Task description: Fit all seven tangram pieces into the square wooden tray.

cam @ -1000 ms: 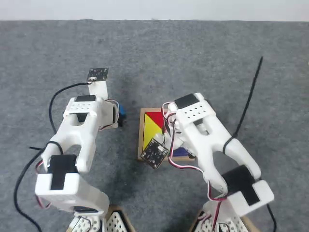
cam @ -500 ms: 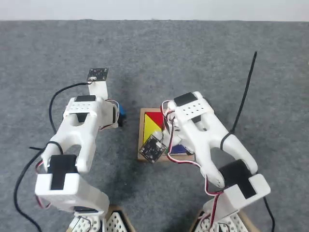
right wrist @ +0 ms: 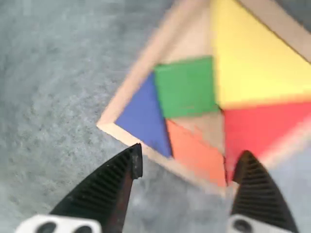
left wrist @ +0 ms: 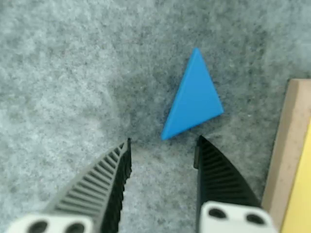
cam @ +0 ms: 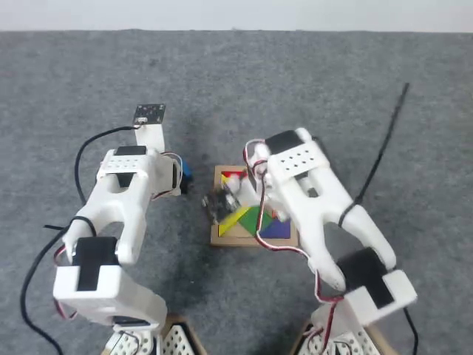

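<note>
Done: square wooden tray (right wrist: pixel 136 77) holds yellow triangle (right wrist: pixel 252 63), green square (right wrist: pixel 185 86), dark blue triangle (right wrist: pixel 143 116), orange piece (right wrist: pixel 197 150) and red triangle (right wrist: pixel 257 126) — bare gaps show between them.
Remaining: light blue triangle (left wrist: pixel 194 97), on the carpet just beside the tray.
Left gripper (left wrist: pixel 163 145): open, over that triangle.
Right gripper (right wrist: pixel 190 155): open, empty, above the tray.
Surface: grey carpet (cam: pixel 332 89) — pale wall (cam: pixel 236 15) beyond the tray.

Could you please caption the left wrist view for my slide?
Open left pincer above the blue triangle, near the wooden tray.
</note>
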